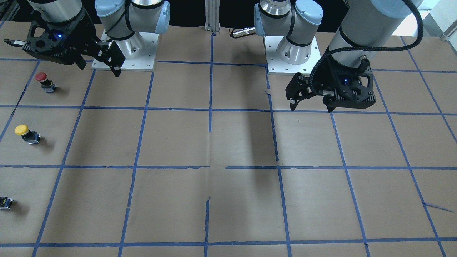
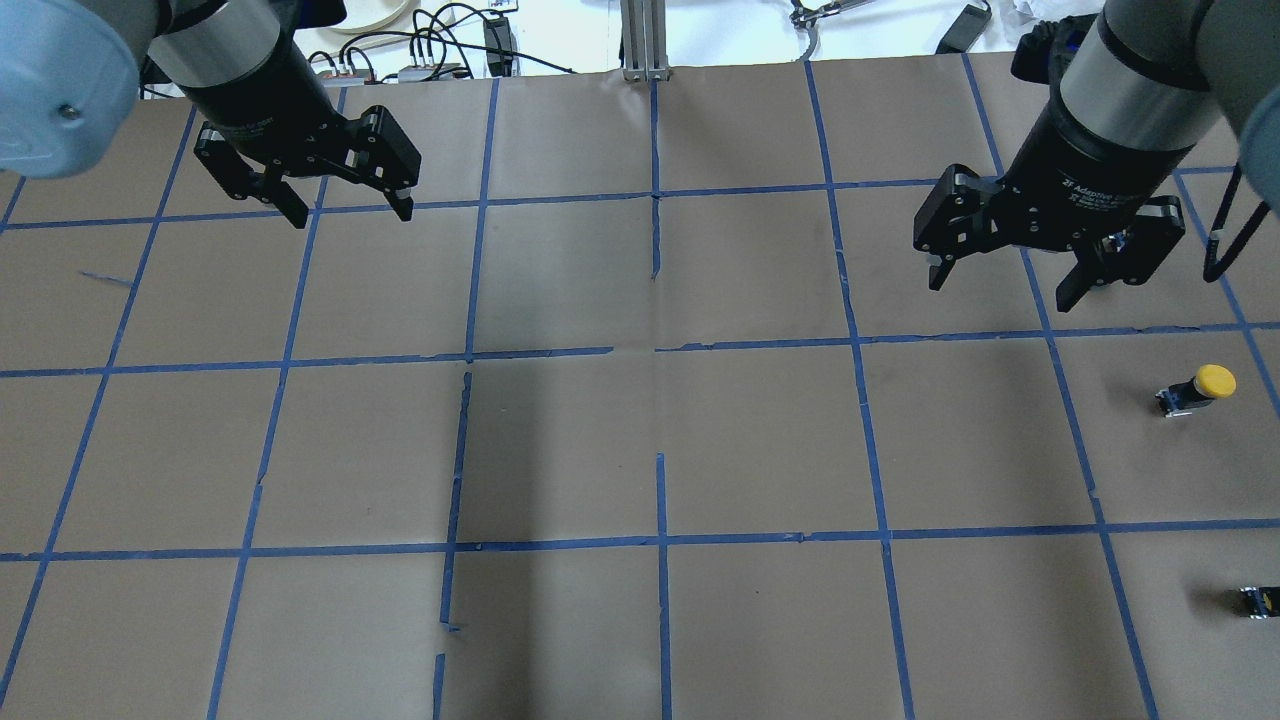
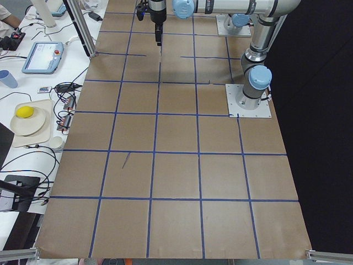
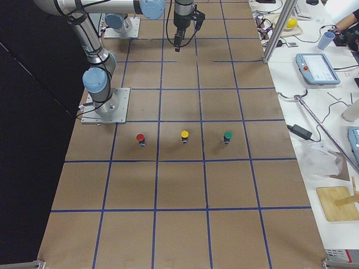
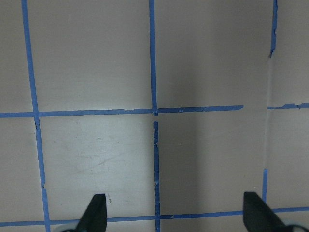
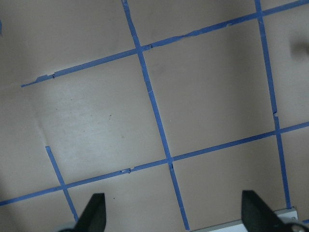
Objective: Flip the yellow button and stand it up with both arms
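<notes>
The yellow button (image 1: 25, 132) sits on the brown table at the robot's far right, and seems to stand on its body with the cap up. It also shows in the overhead view (image 2: 1197, 387) and the exterior right view (image 4: 184, 135). My right gripper (image 2: 1000, 288) hangs open and empty above the table, apart from the button, and shows in the front view (image 1: 62, 57). My left gripper (image 2: 350, 214) is open and empty over the table's other half (image 1: 311, 107). Both wrist views show only spread fingertips (image 5: 96, 212) (image 6: 94, 212) over bare taped paper.
A red-capped button (image 1: 43, 81) stands one square nearer the robot than the yellow one. A green-capped button (image 4: 228, 135) stands one square beyond it, cut by the frame edge in the front view (image 1: 5, 202). The arm bases (image 1: 125, 53) (image 1: 292, 53) stand at the table's robot side.
</notes>
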`<state>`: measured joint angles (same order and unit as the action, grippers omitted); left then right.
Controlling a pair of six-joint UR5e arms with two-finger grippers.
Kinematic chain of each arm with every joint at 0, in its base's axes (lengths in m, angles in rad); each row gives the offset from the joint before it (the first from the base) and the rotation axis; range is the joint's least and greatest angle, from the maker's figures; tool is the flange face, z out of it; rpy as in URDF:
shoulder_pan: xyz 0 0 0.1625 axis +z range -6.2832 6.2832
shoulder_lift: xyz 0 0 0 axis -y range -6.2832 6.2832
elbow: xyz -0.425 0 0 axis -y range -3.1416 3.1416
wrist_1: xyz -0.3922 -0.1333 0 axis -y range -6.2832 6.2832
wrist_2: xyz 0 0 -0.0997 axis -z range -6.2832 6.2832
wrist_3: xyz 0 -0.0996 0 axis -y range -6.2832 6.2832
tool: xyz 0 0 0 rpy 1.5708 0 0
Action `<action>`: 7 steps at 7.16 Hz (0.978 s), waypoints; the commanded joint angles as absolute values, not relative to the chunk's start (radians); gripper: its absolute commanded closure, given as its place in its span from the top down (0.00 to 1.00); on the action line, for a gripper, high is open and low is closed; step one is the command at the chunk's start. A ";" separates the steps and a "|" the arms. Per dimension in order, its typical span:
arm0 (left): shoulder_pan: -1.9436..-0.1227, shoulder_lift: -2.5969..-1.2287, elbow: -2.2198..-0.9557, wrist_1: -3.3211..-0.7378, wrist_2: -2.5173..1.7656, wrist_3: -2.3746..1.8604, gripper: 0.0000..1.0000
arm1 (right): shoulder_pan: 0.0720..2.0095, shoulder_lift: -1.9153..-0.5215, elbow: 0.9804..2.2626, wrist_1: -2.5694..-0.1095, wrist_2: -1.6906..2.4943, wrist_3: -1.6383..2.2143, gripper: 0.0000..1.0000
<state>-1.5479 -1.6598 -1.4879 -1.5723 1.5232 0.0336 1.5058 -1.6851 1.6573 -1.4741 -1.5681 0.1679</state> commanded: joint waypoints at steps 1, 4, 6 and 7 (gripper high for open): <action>-1.548 -1.660 -1.488 -1.572 1.523 0.034 1.00 | 1.506 -1.672 1.658 -1.459 -1.632 0.152 1.00; -1.548 -1.658 -1.488 -1.572 1.523 0.034 1.00 | 1.549 -1.672 1.643 -1.474 -1.612 0.115 1.00; -1.546 -1.658 -1.486 -1.572 1.523 0.035 1.00 | 1.548 -1.671 1.640 -1.474 -1.572 0.106 1.00; -1.546 -1.658 -1.488 -1.572 1.523 0.035 1.00 | 1.540 -1.671 1.640 -1.474 -1.572 0.048 1.00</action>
<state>-1.5465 -1.6584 -1.4875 -1.5723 1.5232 0.0351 1.5455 -1.6708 1.6407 -1.4739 -1.5756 0.0968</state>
